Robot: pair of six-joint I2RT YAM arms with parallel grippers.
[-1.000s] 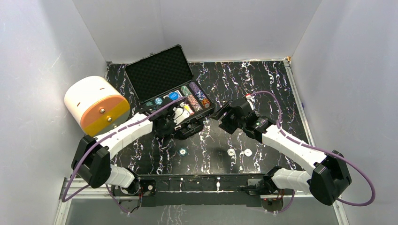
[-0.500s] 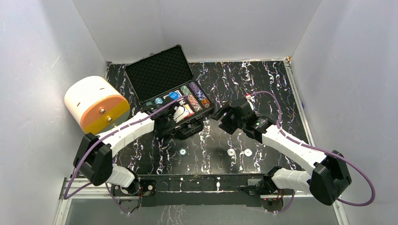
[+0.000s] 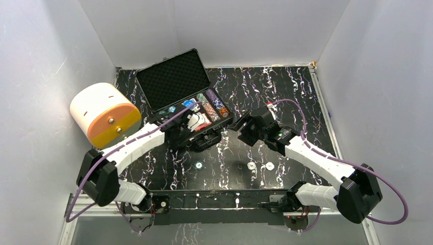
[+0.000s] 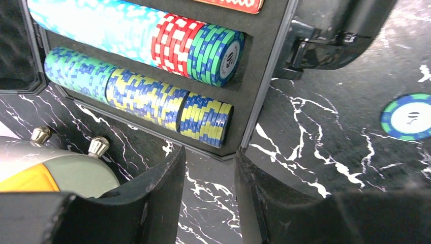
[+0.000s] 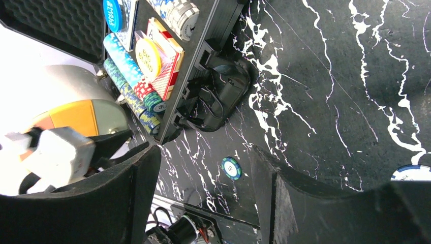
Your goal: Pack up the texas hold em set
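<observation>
At the far left stands the cylinder [image 3: 104, 113], white with an orange end. Just right of it, the case [image 3: 176, 81] lies open at the back left of the table [image 3: 286, 92]. It is black, with its lid propped back and lined with egg-crate foam, and a handle [image 5: 223, 96] on the near edge. Its tray holds rows of chips [image 4: 152, 96] on edge: pale blue, red and green in one slot, blue-green and yellow-blue in the next. A red deck [image 5: 170, 71] sits beside them with a yellow button [image 5: 148, 57] on it. The left gripper [image 4: 209, 195] hovers at the case's near left corner, fingers a little apart and empty. A green chip [image 3: 198, 165] and two white chips [image 3: 251, 166] lie loose in front. The right gripper [image 5: 203, 198], right of the case, gapes wide and holds nothing.
</observation>
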